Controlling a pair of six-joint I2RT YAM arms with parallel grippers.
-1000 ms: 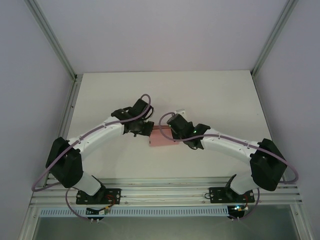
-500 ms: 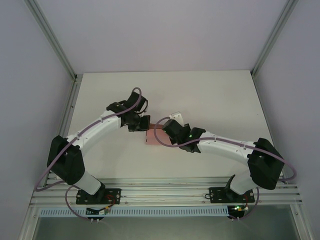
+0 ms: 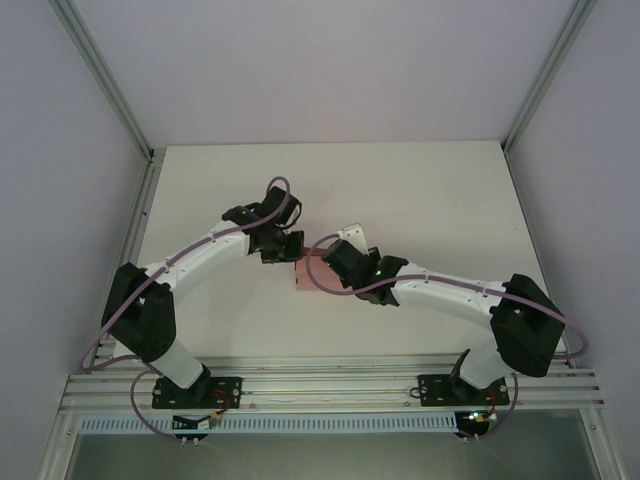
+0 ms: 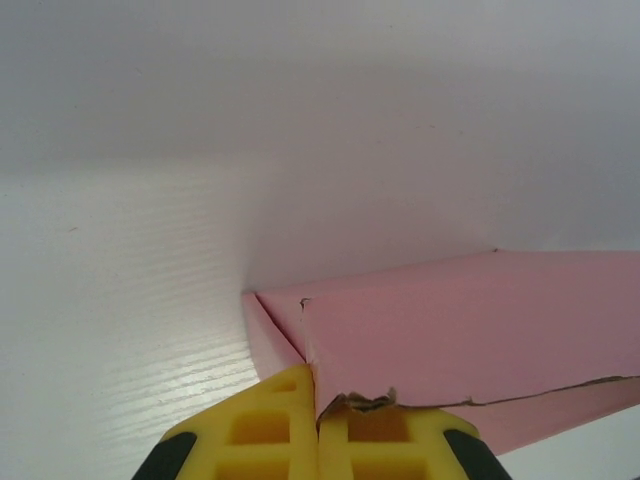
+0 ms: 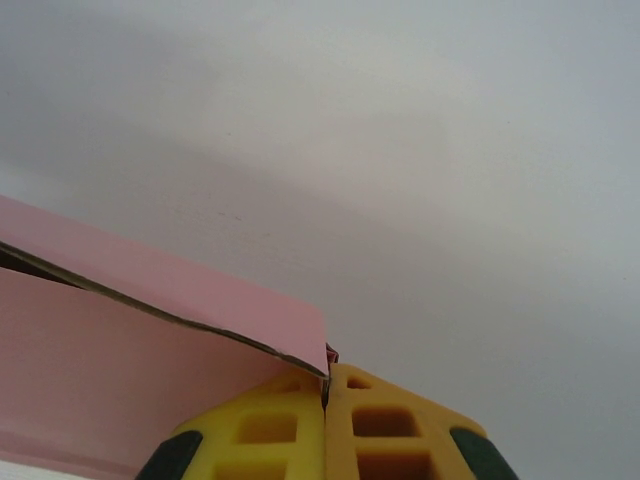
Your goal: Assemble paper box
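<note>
Care suits this fold, I judge: left pincer (image 4: pixel 318 385) and right pincer (image 5: pixel 326 380), each closed tight on an edge of the pale pink thin-card paper box (image 3: pixel 307 276) just ahead of its fingertips, should move together, avoiding tears.
</note>
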